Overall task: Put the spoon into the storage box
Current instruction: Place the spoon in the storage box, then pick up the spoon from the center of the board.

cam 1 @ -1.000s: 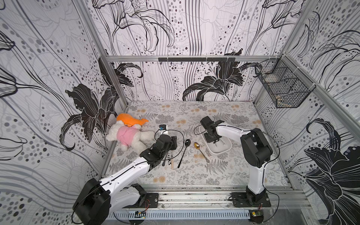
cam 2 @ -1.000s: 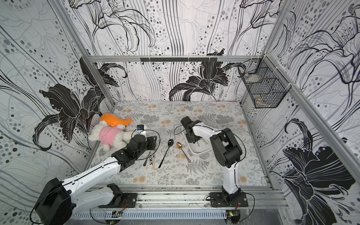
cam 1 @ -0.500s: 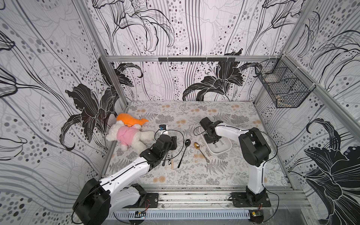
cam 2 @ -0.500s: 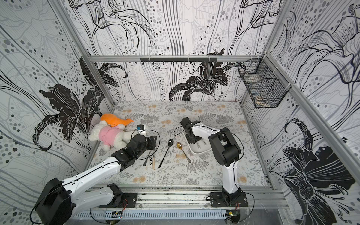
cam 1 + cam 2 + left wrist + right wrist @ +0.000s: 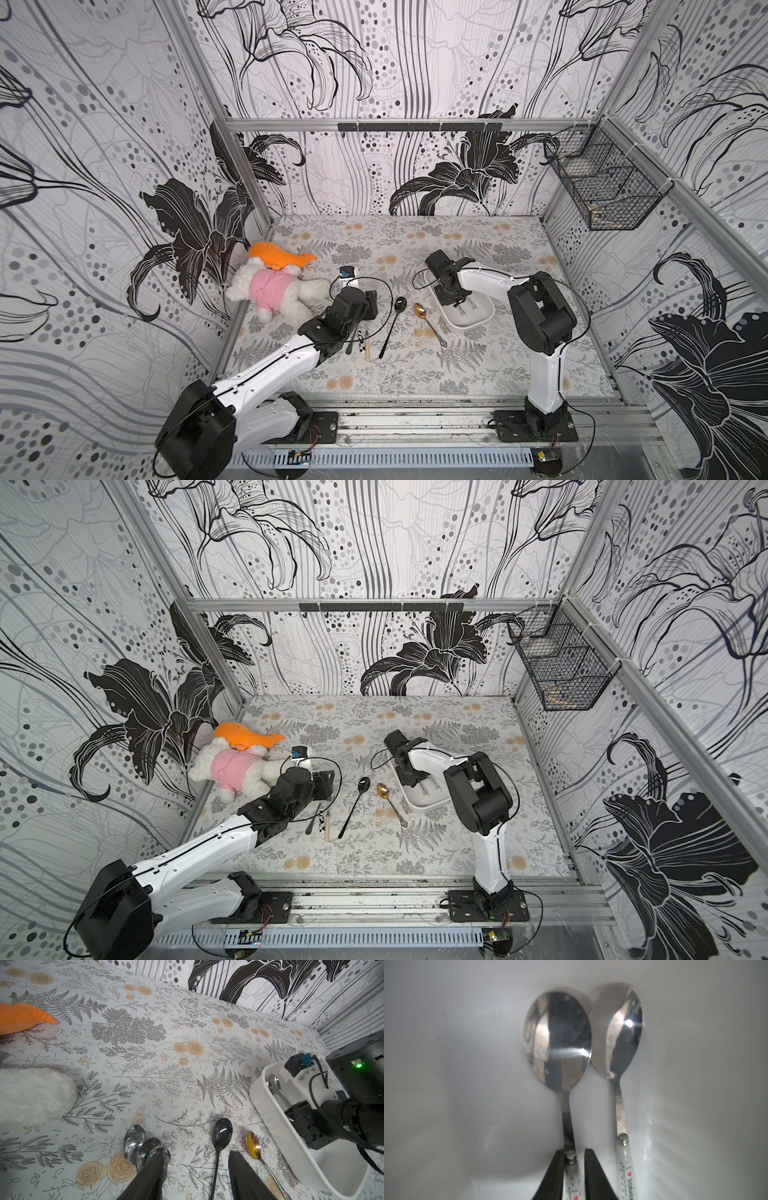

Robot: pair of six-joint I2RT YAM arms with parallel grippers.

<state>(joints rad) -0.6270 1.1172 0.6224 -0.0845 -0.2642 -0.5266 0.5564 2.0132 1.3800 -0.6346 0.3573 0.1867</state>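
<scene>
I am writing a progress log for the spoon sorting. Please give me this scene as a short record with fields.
Box: shallow white plastic storage box holds two steel spoons with white printed handles.
Right gripper: inside box, jaws slightly open around one handle.
Left gripper: open, over the loose spoons.
On table: glossy black spoon, gold spoon, three overlapping silver spoons.

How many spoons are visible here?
7: two spoons in the storage box; black spoon, gold spoon beside it; three stacked spoons by the left tool. Others may be hidden.
</scene>
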